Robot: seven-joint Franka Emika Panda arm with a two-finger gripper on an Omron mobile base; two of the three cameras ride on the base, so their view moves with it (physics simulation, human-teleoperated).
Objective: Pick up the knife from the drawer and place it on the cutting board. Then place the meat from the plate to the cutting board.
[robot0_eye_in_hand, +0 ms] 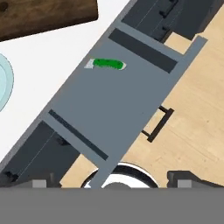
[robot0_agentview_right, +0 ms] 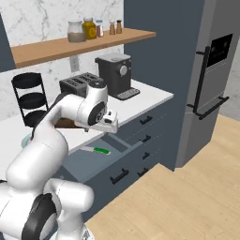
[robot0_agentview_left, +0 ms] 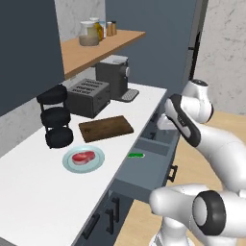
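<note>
I hold the end effector [robot0_eye_in_hand: 112, 181] wide above the open drawer [robot0_eye_in_hand: 109, 109]; knife [robot0_eye_in_hand: 107, 64] looks light, stiff, best gripped by green handle.

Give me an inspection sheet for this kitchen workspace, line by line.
Surface: white countertop, bare at the near end.
Job's things: green-handled knife lies in the open slate-grey drawer; dark brown wooden cutting board holds nothing; raw red steak sits on the round light blue-green plate.
Clutter: dark toaster, grey coffee machine, black three-tier rack, jars on the wooden shelf.
Gripper: gripper open, above the drawer, holding nothing.
Cables: nothing seen.
Surroundings: marble wall, wooden floor, tall steel fridge.
</note>
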